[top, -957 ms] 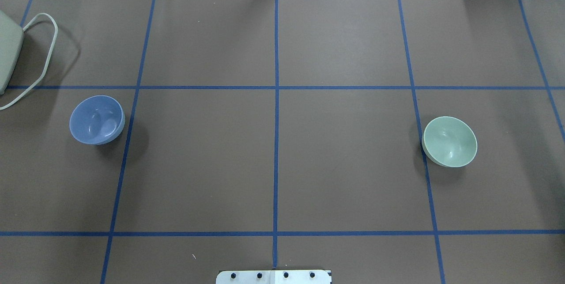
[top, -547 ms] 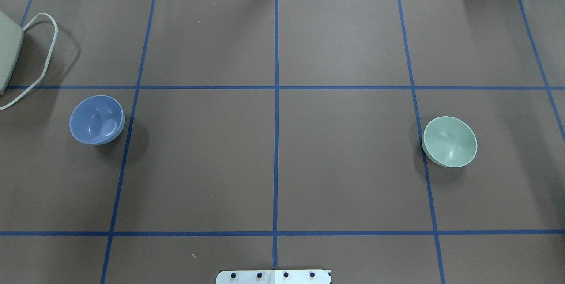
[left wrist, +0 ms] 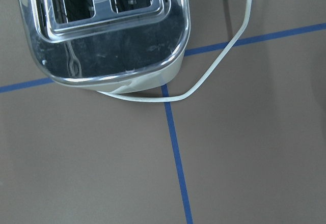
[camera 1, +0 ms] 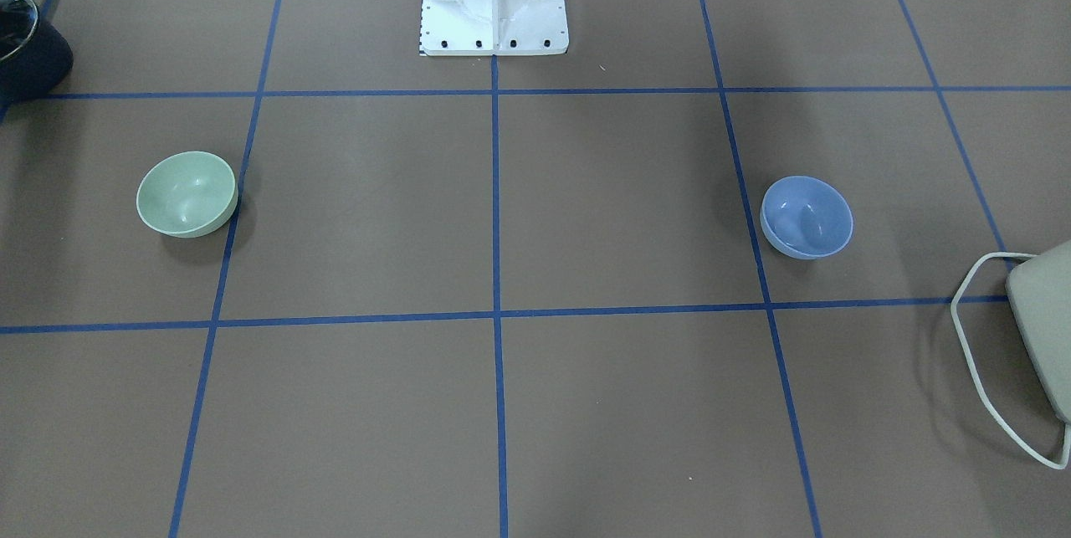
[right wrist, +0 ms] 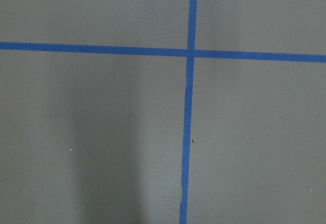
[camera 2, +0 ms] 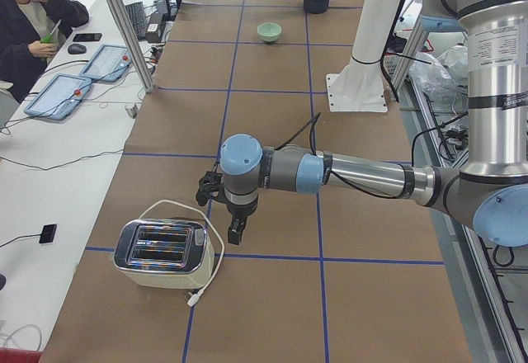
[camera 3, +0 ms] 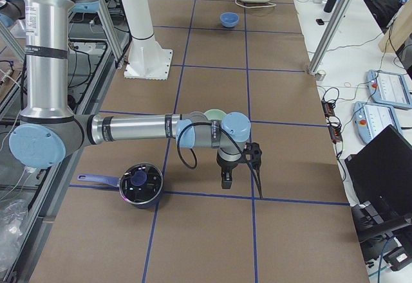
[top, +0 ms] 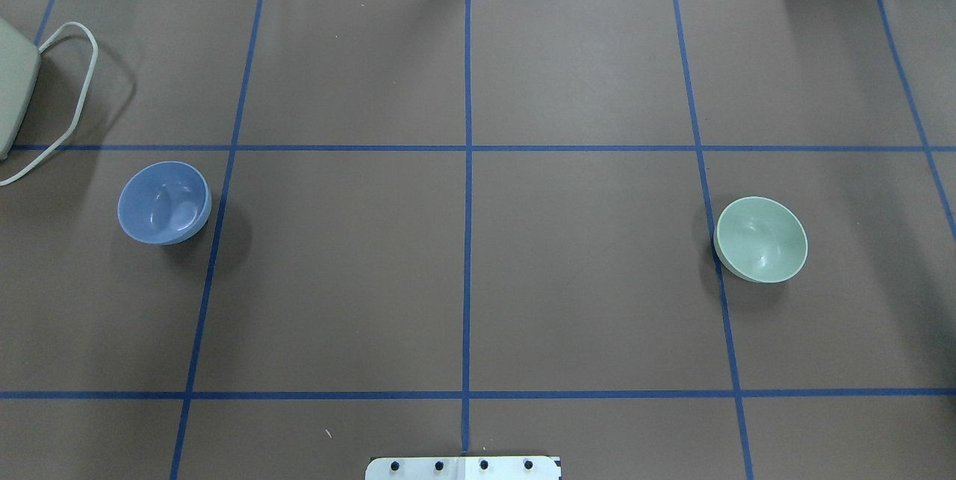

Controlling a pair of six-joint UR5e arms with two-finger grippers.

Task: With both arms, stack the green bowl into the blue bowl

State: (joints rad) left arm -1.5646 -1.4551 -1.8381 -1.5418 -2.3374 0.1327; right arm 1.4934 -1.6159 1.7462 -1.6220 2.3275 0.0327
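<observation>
Near right tool (camera 3: 226, 179), green bowl (top: 762, 240); near left tool (camera 2: 235, 231), blue bowl (top: 164, 202). Tool opening: cannot tell. Risk: glossy rims may slip; toaster cord (left wrist: 147, 99) could snag left tool.

Surface: flat table (top: 582, 301) covered in brown paper, marked into rectangles by blue tape lines (top: 467, 241).
Robot's left side: small round periwinkle-blue plastic bowl (top: 163, 202), upright, just beside a tape line.
Robot's right side: small round pale mint-green plastic bowl (top: 761, 240), upright, at a tape line, well apart from the blue one.
Left end: cream and chrome two-slot toaster (camera 2: 161, 254), its pale cord (left wrist: 153, 100) looped on the paper.
Right end: black lidded pot (camera 3: 141, 184) with a blue handle.
Robot's edge, middle: white pedestal base (camera 1: 494, 11).
</observation>
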